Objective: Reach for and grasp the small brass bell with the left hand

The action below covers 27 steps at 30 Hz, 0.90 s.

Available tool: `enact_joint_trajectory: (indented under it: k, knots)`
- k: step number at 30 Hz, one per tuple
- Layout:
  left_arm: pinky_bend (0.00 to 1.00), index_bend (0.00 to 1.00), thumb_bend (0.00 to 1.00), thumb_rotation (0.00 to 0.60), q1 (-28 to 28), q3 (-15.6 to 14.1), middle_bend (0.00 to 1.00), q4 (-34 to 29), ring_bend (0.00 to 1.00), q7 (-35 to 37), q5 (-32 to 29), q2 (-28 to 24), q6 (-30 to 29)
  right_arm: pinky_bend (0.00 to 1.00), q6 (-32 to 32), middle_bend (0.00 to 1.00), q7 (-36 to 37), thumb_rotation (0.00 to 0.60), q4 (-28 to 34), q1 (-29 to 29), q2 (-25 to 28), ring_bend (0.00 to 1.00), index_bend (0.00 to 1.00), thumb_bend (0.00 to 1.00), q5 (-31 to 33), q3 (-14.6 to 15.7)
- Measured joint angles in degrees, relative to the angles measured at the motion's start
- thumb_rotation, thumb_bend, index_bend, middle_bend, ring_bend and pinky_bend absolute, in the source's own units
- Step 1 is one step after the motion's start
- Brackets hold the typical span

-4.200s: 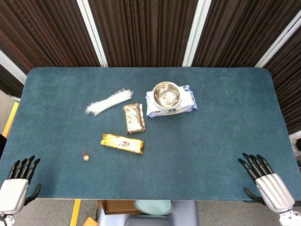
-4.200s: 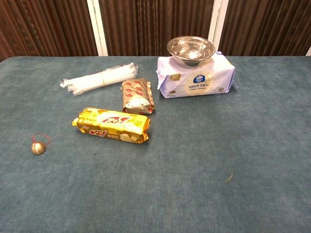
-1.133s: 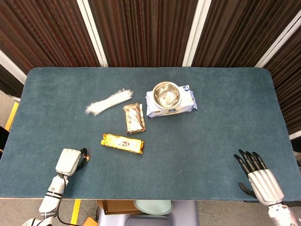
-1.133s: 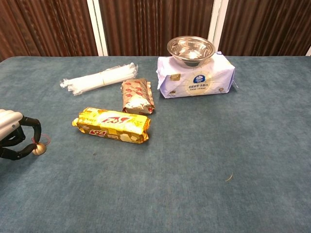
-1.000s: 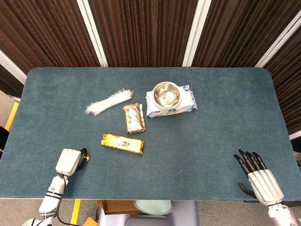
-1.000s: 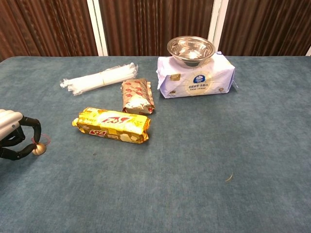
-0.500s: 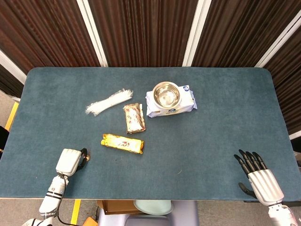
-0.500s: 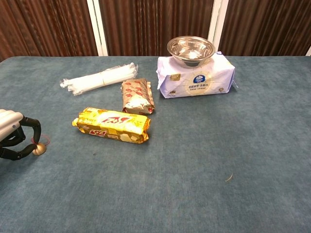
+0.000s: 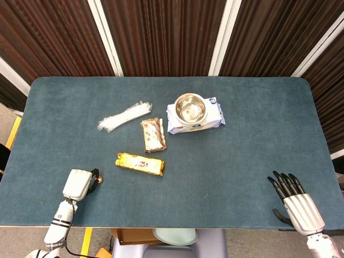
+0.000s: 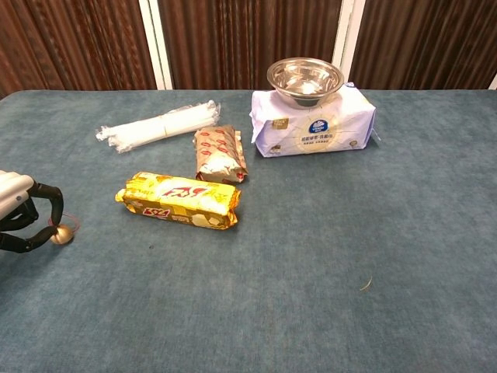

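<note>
1. At the table's near-left corner, the left hand (image 10: 22,216) curls dark fingers (image 10: 48,203) around the small brass bell (image 10: 61,234), touching it; a firm grip cannot be told.
2. Only the head view shows the right hand (image 9: 296,204), fingers apart, holding nothing.
3. The yellow biscuit pack (image 10: 180,200) lies nearby.

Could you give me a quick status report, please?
Left hand pinching bell on table. Right hand open, idle. Biscuit pack nearby, clear.
</note>
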State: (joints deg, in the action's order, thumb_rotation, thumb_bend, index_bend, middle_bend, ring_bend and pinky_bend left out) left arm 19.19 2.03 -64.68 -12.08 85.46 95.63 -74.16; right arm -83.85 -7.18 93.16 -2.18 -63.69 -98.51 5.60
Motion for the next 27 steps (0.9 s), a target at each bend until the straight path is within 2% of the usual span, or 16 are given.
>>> enact_joint_trajectory:
  k: [5,13,18,20,24,27]
  knots:
    - [1.0,0.86,0.42,0.6,0.0,0.2,1.0,-0.2,1.0,0.2,0.1,-0.4,-0.6,0.0,0.0,0.0,0.0,0.6,-0.1,0.0,0.0,0.0,0.0,0.36,0.0,0.0]
    - [1.0,0.86,0.42,0.6,0.2,2.4,1.0,-3.6,1.0,1.3,-0.8,-4.0,-1.8,0.0,-0.2,0.0,0.3,0.6,-0.1,0.0,0.2,0.0,0.0,0.36,-0.2,0.0]
    - [1.0,0.86,0.42,0.6,-0.8,-0.5,1.0,-9.6,1.0,2.4,1.2,-5.7,-2.1,0.0,-1.0,0.0,1.1,0.6,-0.3,0.3,0.4,0.0,0.0,0.36,-0.9,0.3]
    - [1.0,0.86,0.42,0.6,-0.7,-0.9,1.0,-10.2,1.0,2.1,1.8,-5.8,-2.2,0.0,-0.7,0.0,1.0,0.6,-0.4,0.2,0.4,0.0,0.0,0.36,-0.7,0.2]
    - [1.0,0.86,0.42,0.6,-0.4,1.9,1.0,-10.3,1.0,2.0,-1.9,-6.1,-1.0,0.0,0.4,0.0,1.3,0.6,-0.3,-0.2,0.6,0.0,0.0,0.36,0.0,0.1]
    - [1.0,0.86,0.42,0.6,-0.4,2.2,1.0,-10.9,1.0,1.8,-4.7,-6.5,-0.1,0.0,-0.1,0.0,1.7,0.6,-0.3,-0.1,0.7,0.0,0.0,0.36,-0.6,0.3]
